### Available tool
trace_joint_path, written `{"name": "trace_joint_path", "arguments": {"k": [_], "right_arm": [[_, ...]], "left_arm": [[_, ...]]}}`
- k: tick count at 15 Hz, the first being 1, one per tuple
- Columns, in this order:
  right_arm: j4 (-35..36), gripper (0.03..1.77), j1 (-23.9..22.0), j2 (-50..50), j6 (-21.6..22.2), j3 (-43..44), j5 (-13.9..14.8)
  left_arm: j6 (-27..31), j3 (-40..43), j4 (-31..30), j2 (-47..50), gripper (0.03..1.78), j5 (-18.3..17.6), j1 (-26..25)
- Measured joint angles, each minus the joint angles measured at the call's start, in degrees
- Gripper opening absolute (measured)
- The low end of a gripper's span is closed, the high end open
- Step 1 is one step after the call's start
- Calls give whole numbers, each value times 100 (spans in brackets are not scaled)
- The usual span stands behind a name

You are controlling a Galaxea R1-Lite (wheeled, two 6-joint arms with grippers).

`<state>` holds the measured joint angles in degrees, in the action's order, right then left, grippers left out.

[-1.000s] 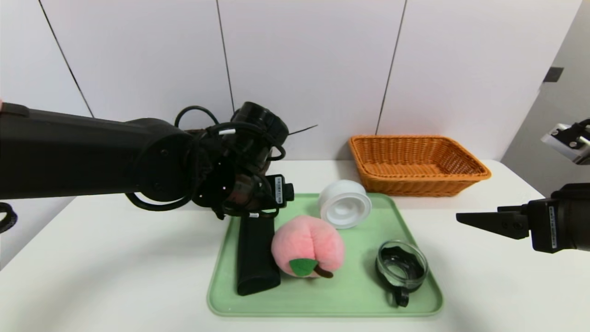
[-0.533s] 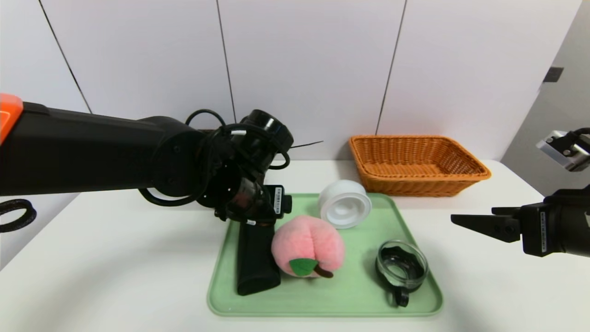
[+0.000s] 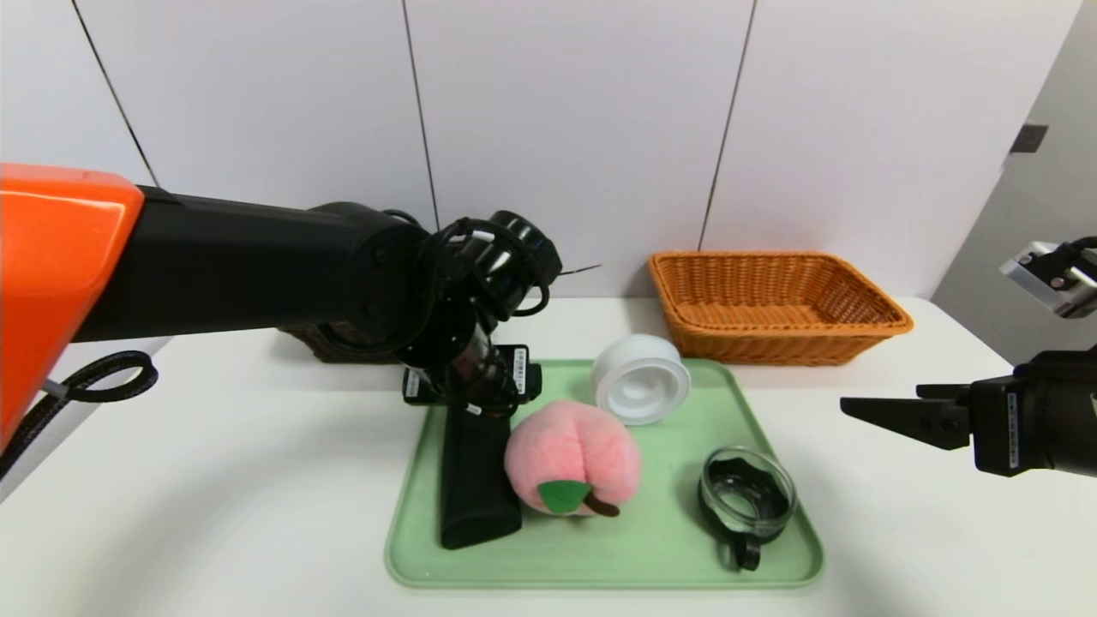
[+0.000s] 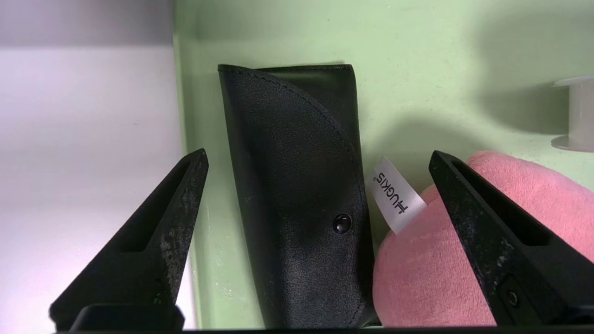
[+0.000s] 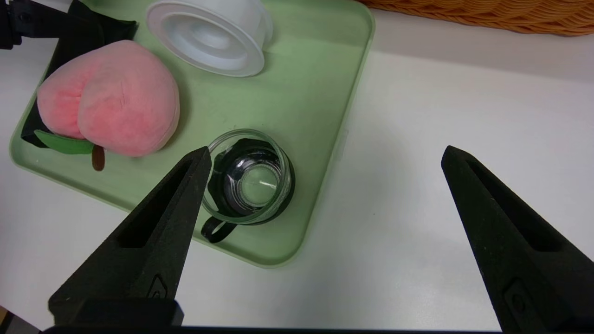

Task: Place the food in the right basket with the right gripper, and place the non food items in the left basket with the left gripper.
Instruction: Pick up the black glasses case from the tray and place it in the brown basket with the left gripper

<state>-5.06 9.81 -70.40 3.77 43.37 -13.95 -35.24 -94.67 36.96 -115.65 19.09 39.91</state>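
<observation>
Light: I see bright, even overhead light.
Shadows: soft ones on the tray [image 3: 677,548], falling toward 6 o'clock.
Focus: my left wrist view's near fingers [image 4: 153,260] look soft.

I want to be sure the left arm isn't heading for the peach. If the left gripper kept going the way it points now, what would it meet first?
Most likely the black pouch: it lies centred between the open jaws of the left gripper. The peach sits close by one jaw and might get brushed.

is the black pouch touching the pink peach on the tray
Touching. The left wrist view shows the peach pressed against the black pouch's long edge with no green tray between them near the camera.
</observation>
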Motion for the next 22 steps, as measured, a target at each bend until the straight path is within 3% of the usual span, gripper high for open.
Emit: {"name": "trace_joint_path", "arguments": {"k": [7, 22], "right_arm": [[7, 171, -23, 0, 78, -29, -13], [16, 171, 0, -7, 135, 30, -20]], "left_arm": [[-232, -244, 304, -367, 169, -115, -183], [-800, -100, 369, -563, 169, -355, -166]]}}
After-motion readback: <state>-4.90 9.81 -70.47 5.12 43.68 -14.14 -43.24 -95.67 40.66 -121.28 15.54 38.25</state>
